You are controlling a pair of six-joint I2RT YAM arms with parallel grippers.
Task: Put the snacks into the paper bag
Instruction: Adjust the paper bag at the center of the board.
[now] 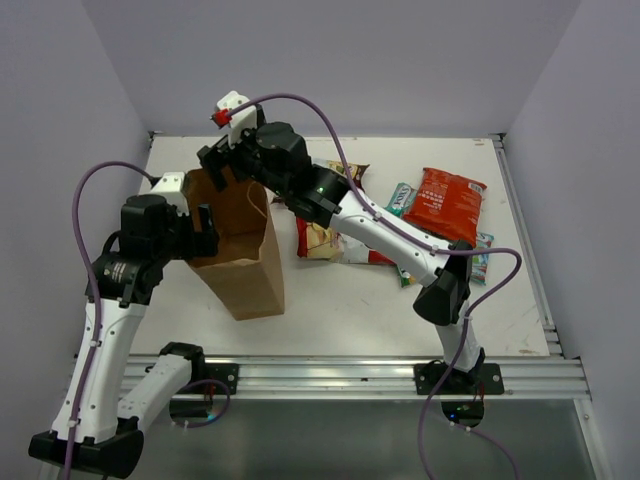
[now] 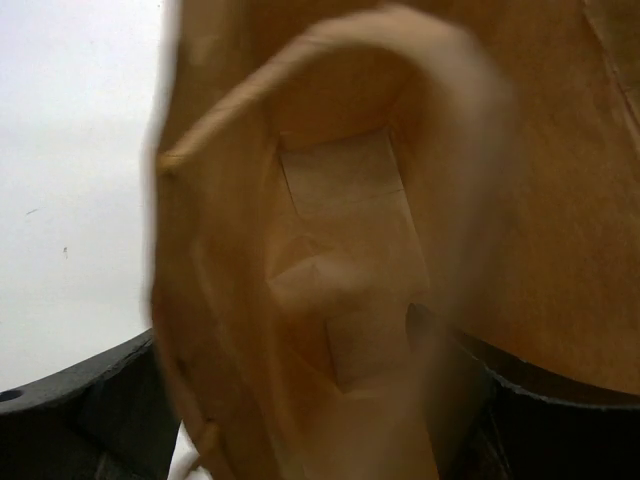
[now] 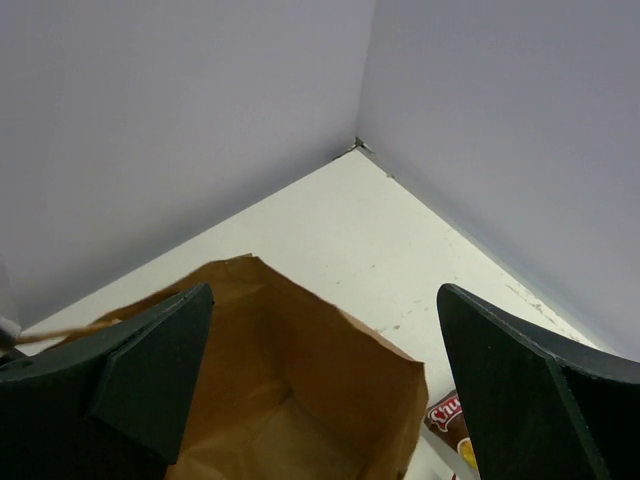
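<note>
Five snack packets lie on the white table, all to the right of the paper bag and outside it. A white-brown chips packet is towards the back, a red-white packet lies close to the bag's right side and partly under the right arm, and a small teal packet is further right. A red-orange bag lies just right of the teal one, and a green multicoloured packet is near the right edge, partly hidden by the arm's elbow. The paper bag stands upright in the left half of the table, with its mouth open to the top. The right gripper hangs over the back part of this mouth. Its two dark fingers stand wide apart with nothing between them, and the brown inside of the bag shows below. The left gripper is at the bag's left side, near the top edge. In its wrist view the jaws are spread widely, and a fold of the bag's paper with one twisted handle fills the space between them, very near and blurred. Whether the pads press the paper I cannot tell.
</note>
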